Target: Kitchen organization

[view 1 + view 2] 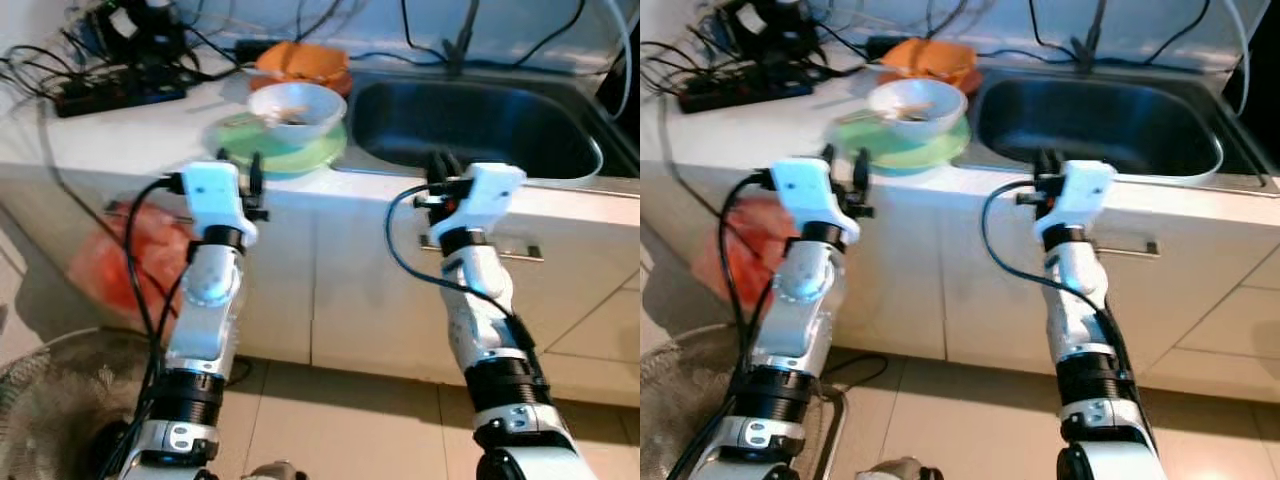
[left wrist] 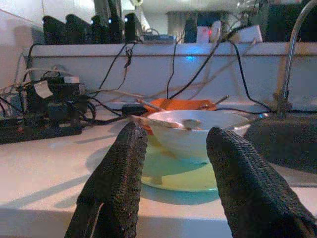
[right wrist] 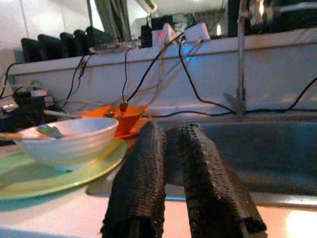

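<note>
A white bowl [image 1: 297,110] with a spoon and food scraps sits on a green plate [image 1: 275,152] on the white counter, just left of the steel sink [image 1: 480,125]. An orange dish [image 1: 302,62] lies behind the bowl. My left gripper [image 1: 240,165] is open at the counter's front edge, just short of the green plate [image 2: 173,174], with the bowl [image 2: 190,135] straight ahead between its fingers [image 2: 119,181]. My right gripper [image 1: 441,166] is shut and empty at the front rim of the sink, its fingers [image 3: 143,183] pointing over the basin [image 3: 257,148].
A power strip and tangled black cables [image 1: 110,80] crowd the back left of the counter. The tap [image 3: 241,59] rises behind the sink. White cabinet doors [image 1: 350,300] stand below. A red bag [image 1: 130,255] hangs at the cabinet front and a fan [image 1: 60,410] is on the floor at left.
</note>
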Controlling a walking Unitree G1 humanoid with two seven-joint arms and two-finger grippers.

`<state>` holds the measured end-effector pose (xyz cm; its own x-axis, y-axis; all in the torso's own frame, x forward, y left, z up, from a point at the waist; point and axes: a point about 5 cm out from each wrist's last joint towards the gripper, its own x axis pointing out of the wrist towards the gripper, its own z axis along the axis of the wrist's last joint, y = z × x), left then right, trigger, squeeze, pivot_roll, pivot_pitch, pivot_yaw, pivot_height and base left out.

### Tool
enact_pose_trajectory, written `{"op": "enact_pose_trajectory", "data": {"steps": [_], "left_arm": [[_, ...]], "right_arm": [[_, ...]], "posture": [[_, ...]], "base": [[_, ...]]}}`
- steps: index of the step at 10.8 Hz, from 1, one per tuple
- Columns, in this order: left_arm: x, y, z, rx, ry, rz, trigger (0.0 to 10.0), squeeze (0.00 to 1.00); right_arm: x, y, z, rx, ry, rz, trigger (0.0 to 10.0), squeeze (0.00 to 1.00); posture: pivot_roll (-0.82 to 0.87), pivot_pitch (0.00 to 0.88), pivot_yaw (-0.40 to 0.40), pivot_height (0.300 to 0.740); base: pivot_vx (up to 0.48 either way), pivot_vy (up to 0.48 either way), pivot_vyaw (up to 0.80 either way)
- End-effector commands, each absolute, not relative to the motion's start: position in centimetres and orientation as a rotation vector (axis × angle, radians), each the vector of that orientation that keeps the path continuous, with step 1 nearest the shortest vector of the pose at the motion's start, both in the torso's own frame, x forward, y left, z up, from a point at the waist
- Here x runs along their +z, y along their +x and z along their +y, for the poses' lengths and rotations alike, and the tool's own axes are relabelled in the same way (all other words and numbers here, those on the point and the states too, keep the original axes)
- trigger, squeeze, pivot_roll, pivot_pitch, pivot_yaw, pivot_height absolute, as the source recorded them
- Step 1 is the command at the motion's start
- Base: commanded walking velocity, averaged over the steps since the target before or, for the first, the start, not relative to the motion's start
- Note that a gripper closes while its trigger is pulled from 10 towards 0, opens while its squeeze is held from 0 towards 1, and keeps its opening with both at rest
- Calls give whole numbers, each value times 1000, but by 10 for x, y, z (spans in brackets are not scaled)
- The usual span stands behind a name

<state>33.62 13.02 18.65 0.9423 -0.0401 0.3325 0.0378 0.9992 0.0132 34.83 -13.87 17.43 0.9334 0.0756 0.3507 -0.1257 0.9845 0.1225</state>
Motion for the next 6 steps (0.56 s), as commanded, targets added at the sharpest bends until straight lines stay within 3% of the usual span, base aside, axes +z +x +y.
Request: {"op": "enact_pose_trajectory", "data": {"steps": [1,6], "left_arm": [[189,336,129,-44,7,-349,10000,0],[184,335,124,-75,48,-332,10000,0]], "right_arm": [[180,349,-139,103,145,-377,10000,0],[177,348,-137,111,140,-366,10000,0]], "posture": [[138,38,8,740],[136,38,9,740]], "base": [[0,0,0],[0,0,0]]}}
